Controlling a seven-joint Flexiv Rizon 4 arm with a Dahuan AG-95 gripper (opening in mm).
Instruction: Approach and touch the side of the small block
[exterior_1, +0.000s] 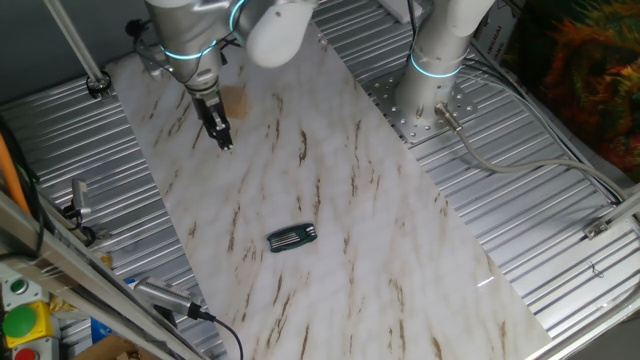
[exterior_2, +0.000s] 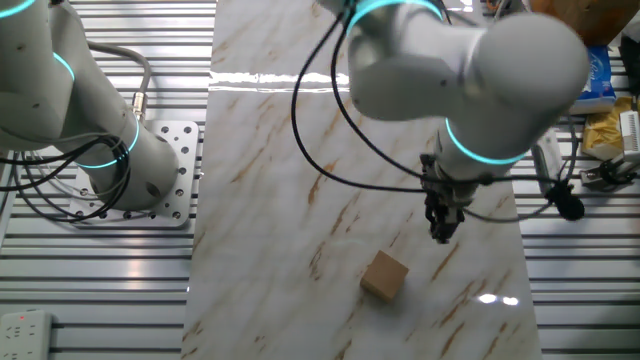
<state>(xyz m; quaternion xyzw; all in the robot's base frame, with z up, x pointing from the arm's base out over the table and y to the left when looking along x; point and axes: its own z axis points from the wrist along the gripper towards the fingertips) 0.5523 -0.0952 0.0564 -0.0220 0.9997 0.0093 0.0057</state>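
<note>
The small block (exterior_1: 238, 99) is a light tan cube on the marble board (exterior_1: 340, 220), near its far left end, partly hidden behind my wrist. In the other fixed view the small block (exterior_2: 385, 276) lies in full sight on the board (exterior_2: 270, 200). My gripper (exterior_1: 224, 138) points down, fingers together and holding nothing. In the other fixed view my gripper (exterior_2: 442, 233) hangs a short way to the right of and beyond the block, with a gap between them. I cannot tell its height above the board.
A dark ribbed oblong object (exterior_1: 291, 238) lies mid-board. A second arm's base (exterior_1: 432, 85) stands on a bolted plate beside the board, also seen in the other fixed view (exterior_2: 115, 160). A cable (exterior_1: 520, 165) runs over the ribbed metal table. A button box (exterior_1: 22, 318) sits at front left.
</note>
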